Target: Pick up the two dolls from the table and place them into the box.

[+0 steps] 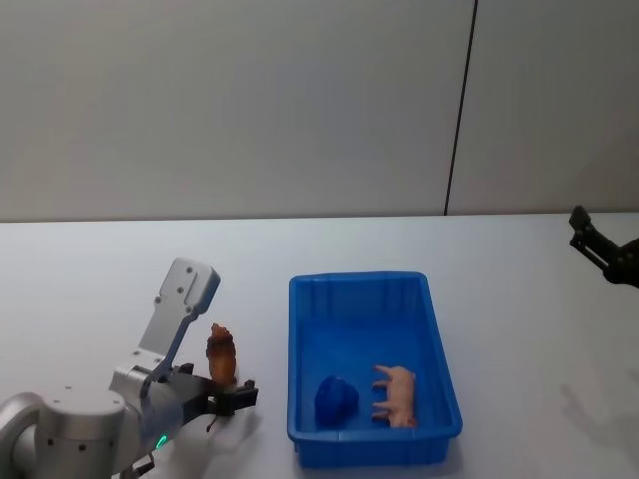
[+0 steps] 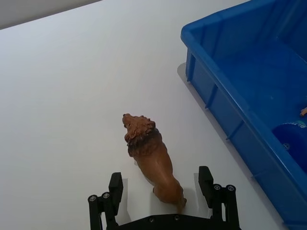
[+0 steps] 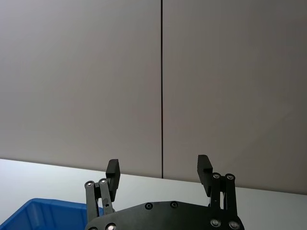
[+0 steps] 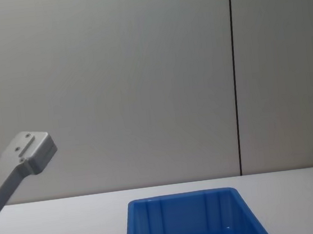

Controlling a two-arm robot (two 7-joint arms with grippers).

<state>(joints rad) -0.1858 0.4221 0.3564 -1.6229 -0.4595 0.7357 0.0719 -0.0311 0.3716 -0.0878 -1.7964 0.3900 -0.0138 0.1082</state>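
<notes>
While the brown lion doll [image 2: 152, 160] is standing upright on the white table [image 1: 100, 279] just left of the blue box [image 1: 439, 344], the left gripper [image 2: 162, 188] is sitting low around its hindquarters, jaws spread wide on either flank and not touching it. A rounded blue doll [image 1: 336, 400] is lying inside the box beside a pink pig figure [image 1: 397, 395]. The right gripper [image 3: 158, 171] is hanging raised at the far right, jaws wide apart and holding nothing.
</notes>
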